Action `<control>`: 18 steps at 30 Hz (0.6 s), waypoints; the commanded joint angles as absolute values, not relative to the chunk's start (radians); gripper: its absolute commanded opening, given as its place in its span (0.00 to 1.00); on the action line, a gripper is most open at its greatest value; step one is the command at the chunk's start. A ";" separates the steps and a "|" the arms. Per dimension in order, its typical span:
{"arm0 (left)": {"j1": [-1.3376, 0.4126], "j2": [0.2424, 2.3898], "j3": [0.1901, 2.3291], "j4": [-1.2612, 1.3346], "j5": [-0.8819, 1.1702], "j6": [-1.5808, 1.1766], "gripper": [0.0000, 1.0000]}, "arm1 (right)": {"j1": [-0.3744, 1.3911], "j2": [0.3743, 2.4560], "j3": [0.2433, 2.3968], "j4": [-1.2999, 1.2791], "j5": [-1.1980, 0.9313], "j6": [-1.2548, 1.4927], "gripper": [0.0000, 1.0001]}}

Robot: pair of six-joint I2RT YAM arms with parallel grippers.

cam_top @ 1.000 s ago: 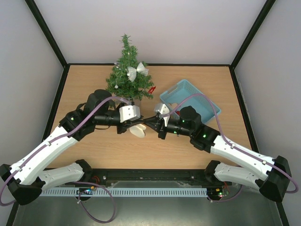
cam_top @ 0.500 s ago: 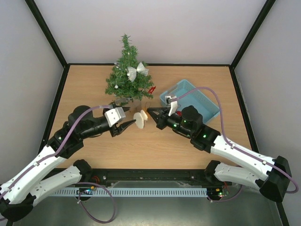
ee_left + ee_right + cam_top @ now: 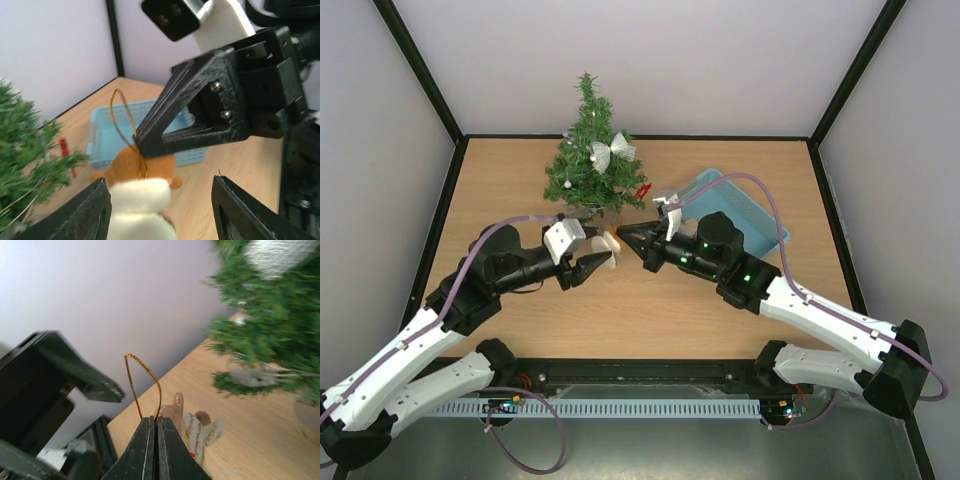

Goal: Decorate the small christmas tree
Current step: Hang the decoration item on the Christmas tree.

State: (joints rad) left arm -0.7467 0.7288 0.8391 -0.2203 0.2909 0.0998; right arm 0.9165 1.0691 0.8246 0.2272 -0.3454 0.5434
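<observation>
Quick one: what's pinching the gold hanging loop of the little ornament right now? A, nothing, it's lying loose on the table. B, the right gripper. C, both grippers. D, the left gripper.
B: the right gripper has its fingertips closed on the base of the gold loop, while the left gripper is open, with the ornament between its fingers.

Wood table (image 3: 520, 195): tree (image 3: 590, 160) stands at far edge, left of centre; blue basket (image 3: 765, 222) lies near its right.

Bristly tree (image 3: 588, 160), cloth ornament (image 3: 136, 197), metallic cord (image 3: 128, 115)
</observation>
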 commanded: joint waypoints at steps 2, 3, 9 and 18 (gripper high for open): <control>-0.746 0.719 0.938 -0.299 0.514 0.116 0.57 | 0.922 1.038 0.912 0.127 -0.693 0.200 0.02; -0.745 0.717 0.955 -0.327 0.538 0.124 0.57 | 0.922 1.028 0.912 0.118 -0.730 0.178 0.02; -0.746 0.680 0.974 -0.437 0.611 0.179 0.59 | 0.922 0.979 0.918 0.077 -0.870 0.085 0.02; -0.746 0.655 0.942 -0.476 0.701 0.229 0.60 | 0.922 0.963 0.916 0.161 -0.920 0.081 0.02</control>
State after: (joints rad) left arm -0.7467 0.6605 0.9546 -0.4473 0.6270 0.1993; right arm 0.9169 0.9871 0.9031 0.0734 -0.8536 0.0772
